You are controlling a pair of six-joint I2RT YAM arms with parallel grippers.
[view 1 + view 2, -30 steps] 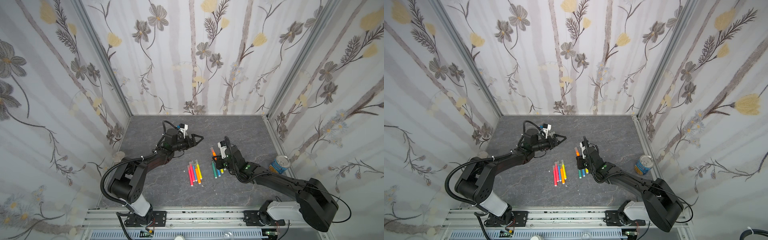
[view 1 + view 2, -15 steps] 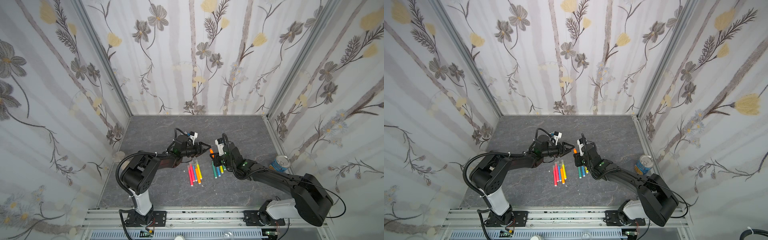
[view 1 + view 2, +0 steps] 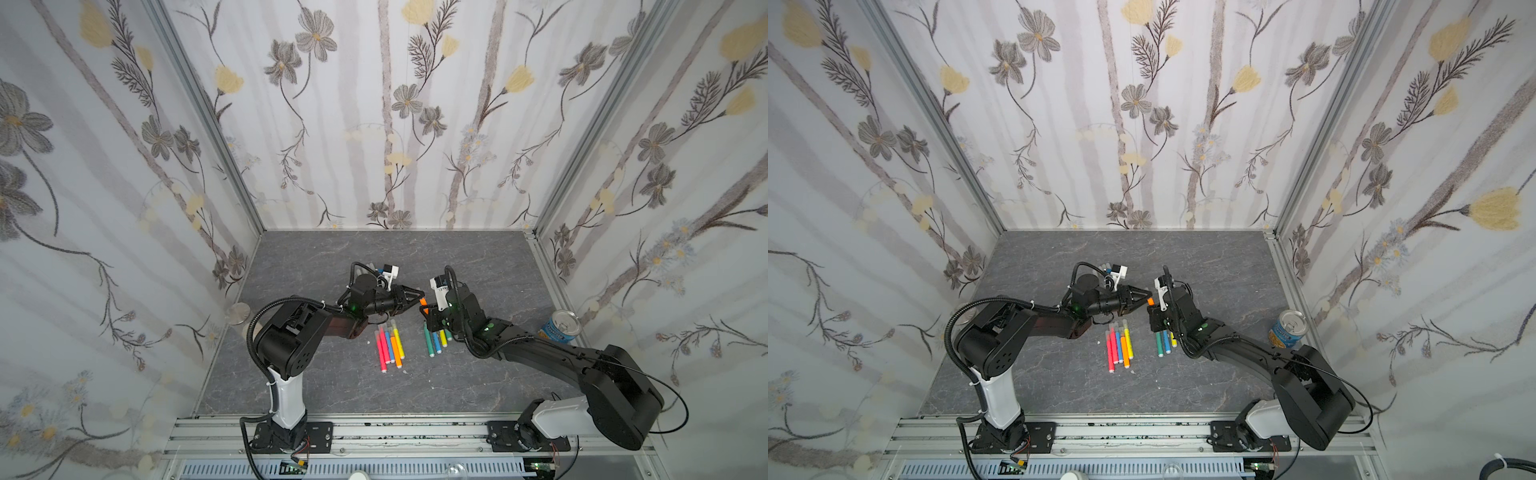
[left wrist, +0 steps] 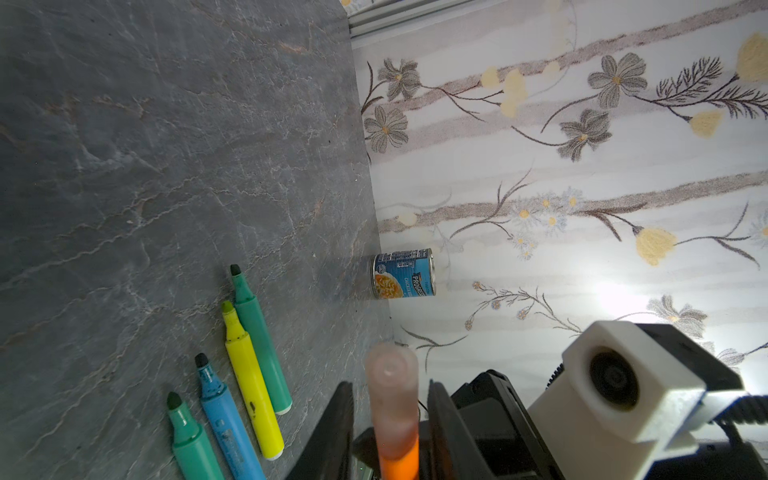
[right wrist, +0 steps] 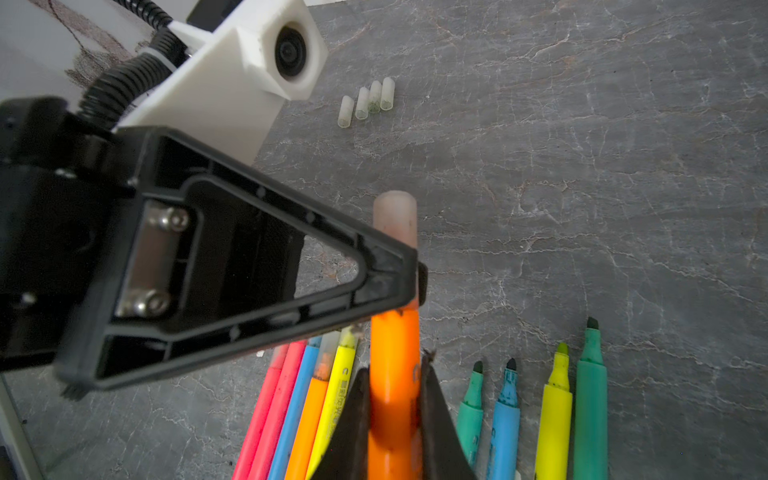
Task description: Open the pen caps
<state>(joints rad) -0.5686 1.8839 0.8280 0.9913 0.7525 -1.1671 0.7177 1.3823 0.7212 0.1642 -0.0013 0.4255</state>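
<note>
Right pincer is clamping the orange pen by its barrel. At 9 o'clock of it in both top views, left pincer is straddling the pen cap, jaws parted, slivers of gap showing. On the counter, five pens are lying at 7 o'clock and four bare-tipped pens at 5 o'clock. Four loose caps are lying in a row beyond.

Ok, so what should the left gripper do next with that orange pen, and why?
Probably close the left gripper onto the cap: its jaws straddle it with slim gaps either side, while the right gripper clamps the orange pen.
</note>
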